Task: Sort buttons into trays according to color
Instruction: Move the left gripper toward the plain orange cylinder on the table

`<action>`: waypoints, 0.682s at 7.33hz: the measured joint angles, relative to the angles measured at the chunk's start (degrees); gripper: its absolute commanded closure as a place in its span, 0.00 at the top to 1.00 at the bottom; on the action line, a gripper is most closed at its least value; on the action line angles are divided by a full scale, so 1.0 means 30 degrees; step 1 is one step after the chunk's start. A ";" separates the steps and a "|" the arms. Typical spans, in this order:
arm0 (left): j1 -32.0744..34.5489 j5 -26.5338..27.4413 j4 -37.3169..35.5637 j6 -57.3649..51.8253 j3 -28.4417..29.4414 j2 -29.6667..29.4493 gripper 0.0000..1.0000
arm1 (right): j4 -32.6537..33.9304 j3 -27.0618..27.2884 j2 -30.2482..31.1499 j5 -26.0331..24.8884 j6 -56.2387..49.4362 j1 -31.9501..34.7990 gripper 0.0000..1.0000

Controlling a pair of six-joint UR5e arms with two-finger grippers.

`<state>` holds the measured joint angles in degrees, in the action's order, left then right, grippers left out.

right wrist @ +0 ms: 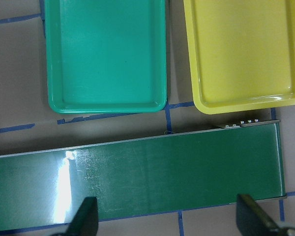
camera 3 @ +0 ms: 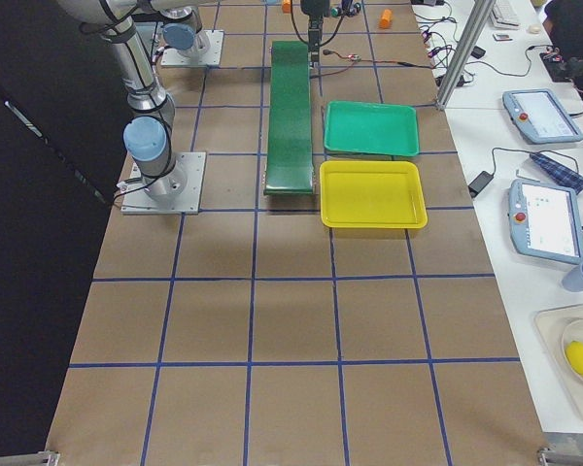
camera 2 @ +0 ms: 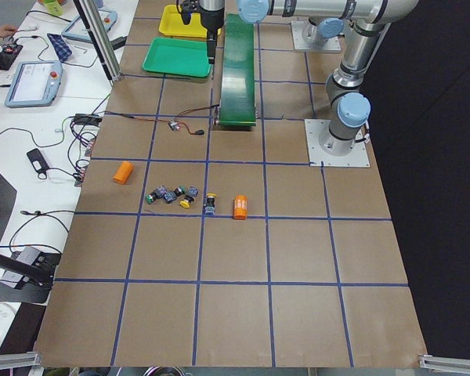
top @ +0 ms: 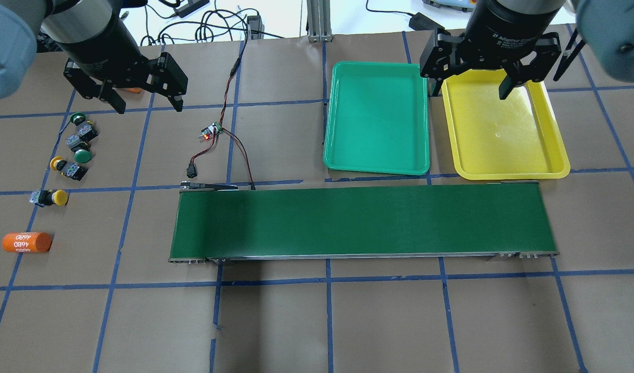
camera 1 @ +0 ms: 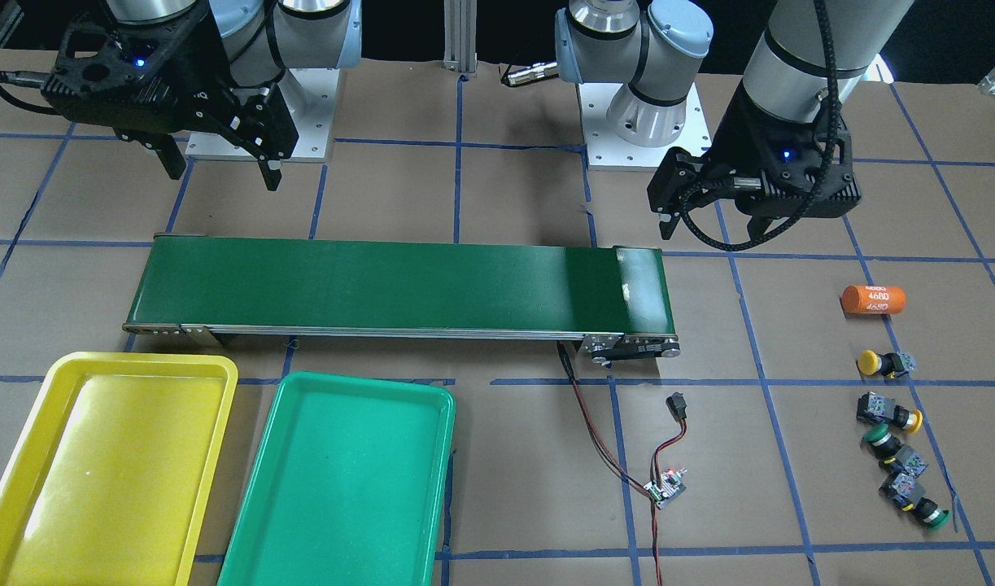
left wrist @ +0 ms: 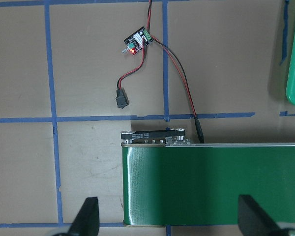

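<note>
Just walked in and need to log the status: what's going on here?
Sorting has not started. All four buttons lie on the table at the robot's left, near the left pincer, which hovers open and empty. The right pincer hangs open and empty on the side of the green tray and yellow tray; no button is in either. The conveyor belt lies between.

Left end effector (top: pixel 150 106) and right end effector (top: pixel 469 93) hover (fingers spread).

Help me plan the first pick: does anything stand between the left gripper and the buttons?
Nothing visible does. The left gripper hangs open near the buttons, with only bare brown table between them. The orange 4680 cylinder lies on the buttons' other side, out of the way.
</note>
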<state>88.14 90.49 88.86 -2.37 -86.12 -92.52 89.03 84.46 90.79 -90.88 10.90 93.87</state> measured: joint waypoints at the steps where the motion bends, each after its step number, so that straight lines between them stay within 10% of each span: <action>1: 0.0004 0.0033 0.0111 -0.0036 -0.0025 0.0081 1.00 | 0.0000 0.0000 0.0000 0.0000 0.0000 0.0000 1.00; 5: -0.0257 0.0155 0.0360 -0.0294 0.0342 0.0026 1.00 | 0.0001 0.0000 0.0000 0.0000 0.0000 0.0000 1.00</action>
<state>87.37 90.96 89.94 -3.26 -85.09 -92.44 89.03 84.46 90.79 -90.88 10.90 93.87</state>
